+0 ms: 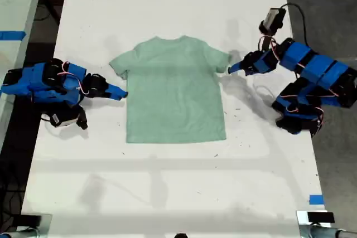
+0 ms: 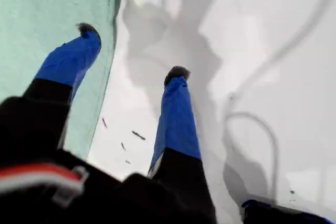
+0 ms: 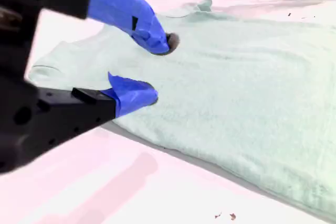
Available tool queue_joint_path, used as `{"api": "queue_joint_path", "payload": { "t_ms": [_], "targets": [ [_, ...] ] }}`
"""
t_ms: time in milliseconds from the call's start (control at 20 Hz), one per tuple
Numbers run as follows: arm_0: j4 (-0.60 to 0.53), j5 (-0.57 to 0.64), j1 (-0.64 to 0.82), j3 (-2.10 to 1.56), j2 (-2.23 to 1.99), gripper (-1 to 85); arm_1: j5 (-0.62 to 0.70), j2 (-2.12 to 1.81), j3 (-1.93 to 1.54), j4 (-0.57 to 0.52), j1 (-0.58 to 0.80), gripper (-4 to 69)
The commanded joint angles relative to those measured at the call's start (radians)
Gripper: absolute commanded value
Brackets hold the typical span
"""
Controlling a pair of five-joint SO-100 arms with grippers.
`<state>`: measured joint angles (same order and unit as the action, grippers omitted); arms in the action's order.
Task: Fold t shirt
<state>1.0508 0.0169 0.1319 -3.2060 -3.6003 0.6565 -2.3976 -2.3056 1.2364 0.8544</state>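
Blue fingers [image 2: 177, 109] of my first end effector [image 1: 230, 69] stand spread, empty, over the t shirt [image 1: 174, 90] edge beside its sleeve. My second end effector [image 1: 121, 94], also parted and empty, hovers at the opposite sleeve. I judge both should pinch only the shirt's edge together. One shirt, flat on the counter [image 1: 167, 193]; two arms.

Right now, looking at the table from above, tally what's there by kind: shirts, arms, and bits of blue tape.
Shirts: 1, the shirt
Arms: 2, first arm and second arm
Blue tape pieces: 2, first tape and second tape
Total: 5
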Motion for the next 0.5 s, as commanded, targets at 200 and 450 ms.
{"api": "queue_joint_path", "payload": {
  "t_ms": [200,450],
  "targets": [
    [0.005,0.005,-0.009,-0.008,-0.008,11.5,-0.008,0.494,0.371,-0.198,0.109,24.4],
    [0.005,0.005,-0.009,-0.008,-0.008,11.5,-0.057,0.821,0.453,-0.345,0.084,23.6]
  ]
}}
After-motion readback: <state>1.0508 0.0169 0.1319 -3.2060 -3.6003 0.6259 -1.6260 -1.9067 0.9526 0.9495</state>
